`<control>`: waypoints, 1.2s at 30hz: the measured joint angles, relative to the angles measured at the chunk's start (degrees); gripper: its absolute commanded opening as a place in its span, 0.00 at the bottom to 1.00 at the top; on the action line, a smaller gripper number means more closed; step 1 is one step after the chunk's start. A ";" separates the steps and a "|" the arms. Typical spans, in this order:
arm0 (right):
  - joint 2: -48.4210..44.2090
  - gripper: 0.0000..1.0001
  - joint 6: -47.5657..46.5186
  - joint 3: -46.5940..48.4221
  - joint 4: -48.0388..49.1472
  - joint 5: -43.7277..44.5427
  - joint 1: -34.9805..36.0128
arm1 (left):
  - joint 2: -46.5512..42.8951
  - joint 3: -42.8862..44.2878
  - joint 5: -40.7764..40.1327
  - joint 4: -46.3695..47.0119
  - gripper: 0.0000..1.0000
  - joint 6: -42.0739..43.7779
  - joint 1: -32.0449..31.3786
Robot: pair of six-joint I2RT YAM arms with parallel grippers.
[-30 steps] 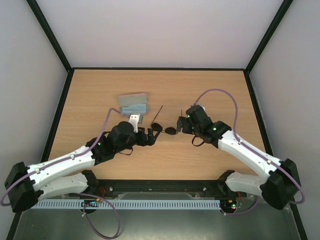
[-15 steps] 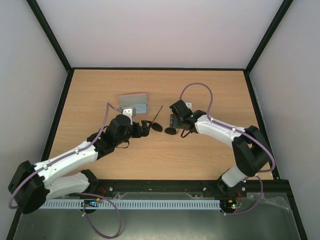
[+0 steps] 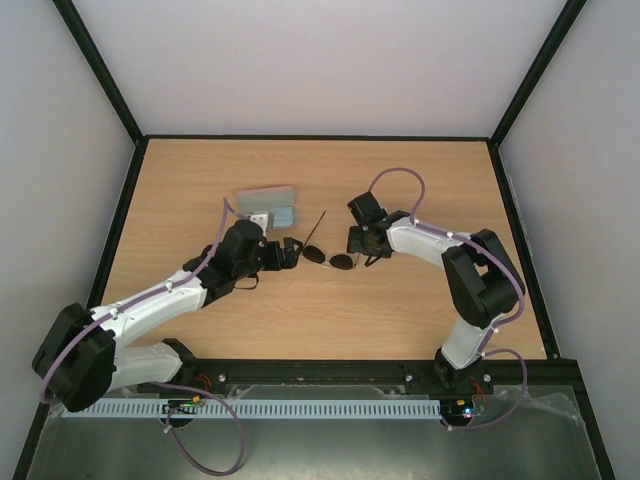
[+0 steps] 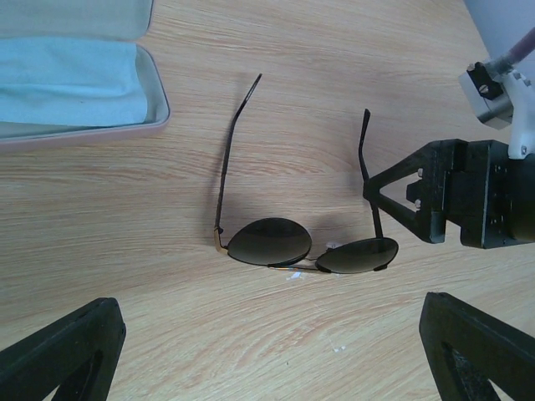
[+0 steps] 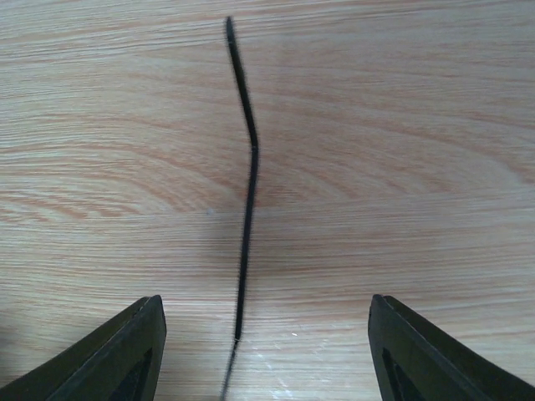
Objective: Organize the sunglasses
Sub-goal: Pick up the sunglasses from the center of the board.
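Observation:
The sunglasses (image 3: 328, 258) lie open on the wooden table, lenses toward me and temple arms pointing away. In the left wrist view both dark round lenses (image 4: 305, 251) lie just ahead of my left gripper (image 4: 267, 368), which is open and empty. It also shows in the top view (image 3: 296, 253), just left of the left lens. My right gripper (image 3: 354, 245) is open, low over the table at the right temple arm. That thin arm (image 5: 247, 192) runs between its spread fingers (image 5: 125, 351) without touching them. The right gripper's black fingers also show in the left wrist view (image 4: 418, 196).
A pink case (image 3: 268, 205) lies open behind the left gripper, with a light blue cloth (image 4: 67, 79) inside it. Its rim (image 4: 159, 117) sits just left of the left temple arm. Black rails border the table.
My right arm has swung in, and its gripper has moved left and away over the right temple arm. My left gripper has moved away from me, staying near the left lens. The sunglasses have not moved.

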 measured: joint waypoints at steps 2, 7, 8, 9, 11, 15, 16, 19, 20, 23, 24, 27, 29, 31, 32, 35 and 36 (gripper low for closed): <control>1.11 0.61 -0.02 0.85 0.09 -0.87 -0.02 | -0.11 -0.02 0.00 -0.22 0.99 0.68 0.31; 4.15 0.50 -0.09 3.19 0.26 -1.97 -0.24 | -1.01 -0.02 0.24 -1.22 0.99 2.16 1.73; 4.74 0.50 -0.13 3.45 0.26 -2.01 -0.33 | -1.11 -0.02 0.33 -1.29 0.99 2.29 1.88; 5.22 0.49 -0.13 3.61 0.24 -2.01 -0.42 | -1.27 -0.02 0.44 -1.36 1.00 2.47 2.08; 5.84 0.48 -0.13 3.74 0.11 -1.88 -0.57 | -1.57 -0.02 0.68 -1.40 1.00 2.80 2.36; 6.43 0.41 -0.20 4.28 -0.55 -1.27 -0.76 | -2.23 -0.02 1.27 -1.40 0.99 3.23 2.75; 6.69 0.38 -0.28 4.55 -0.61 -1.09 -0.83 | -2.29 -0.02 1.31 -1.40 1.00 3.30 2.86; 7.80 0.31 -0.68 5.53 -0.81 -0.61 -0.98 | -2.32 -0.04 1.64 -1.38 1.00 3.43 3.26; 8.02 0.27 -0.79 5.86 -1.07 -0.42 -1.03 | -2.32 -0.07 1.73 -1.38 1.00 3.43 3.37; 8.22 0.14 -1.09 6.03 -1.36 0.17 -1.07 | -2.23 -0.07 1.99 -1.33 1.00 3.43 3.45; 8.26 0.11 -1.29 6.03 -1.42 0.37 -1.11 | -2.12 -0.07 2.12 -1.31 0.99 3.43 3.48; 8.28 0.04 -1.38 6.03 -1.68 0.79 -1.31 | -1.29 -0.07 2.40 -1.29 0.99 3.50 3.48; 8.26 0.01 -1.53 6.03 -1.73 0.85 -1.33 | -0.70 -0.07 2.58 -1.31 1.00 3.52 3.48; 8.00 0.02 -1.64 5.92 -1.77 0.92 -1.33 | -0.44 -0.07 2.64 -1.31 1.00 3.54 3.48; 7.67 0.01 -1.70 5.57 -1.70 0.85 -1.33 | -0.39 -0.07 2.64 -1.31 1.00 3.54 3.48; 5.07 0.01 -2.23 3.06 -1.49 0.42 -1.33 | -0.39 -0.07 2.54 -1.31 0.99 3.54 3.48; 3.91 0.01 -2.45 2.16 -1.51 0.22 -1.33 | -0.35 -0.07 2.47 -1.33 0.99 3.54 3.48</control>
